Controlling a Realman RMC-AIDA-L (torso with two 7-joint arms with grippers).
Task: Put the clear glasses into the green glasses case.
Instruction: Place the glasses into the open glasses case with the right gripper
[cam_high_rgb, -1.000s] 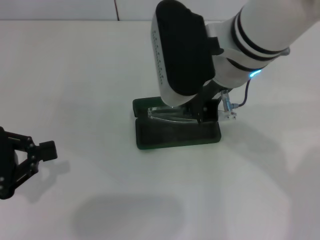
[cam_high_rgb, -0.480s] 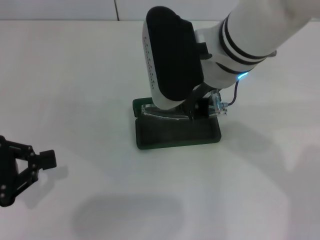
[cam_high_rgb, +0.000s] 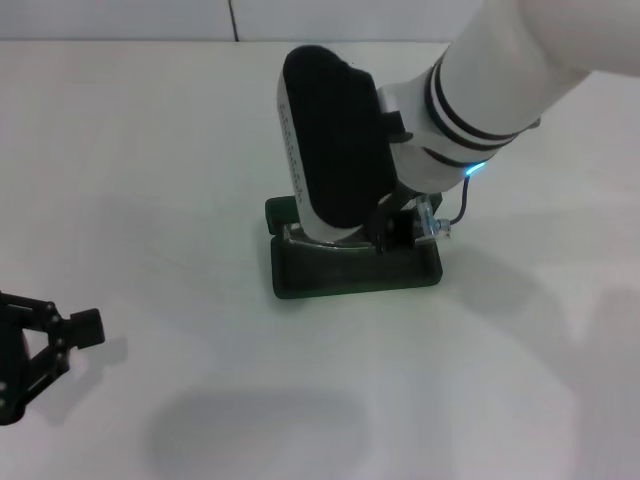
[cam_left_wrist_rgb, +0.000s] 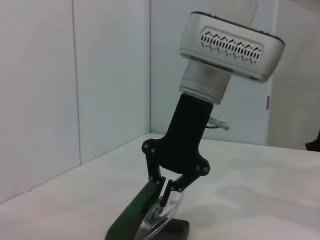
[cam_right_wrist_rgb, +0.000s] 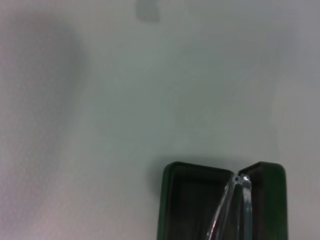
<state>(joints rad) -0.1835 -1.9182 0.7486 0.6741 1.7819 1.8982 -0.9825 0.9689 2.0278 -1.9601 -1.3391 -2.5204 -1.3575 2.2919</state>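
White tabletop all round, with the green glasses case lying open near the middle, its long side running left to right. Directly over it hangs the right gripper, fingers pinched on the clear glasses, which already dip into the case. Their length looks roughly lined up with the case's, so I'd judge the drop is straight down, with little left to go. Well off to the near left sits the left gripper, fingers nearly shut and empty.
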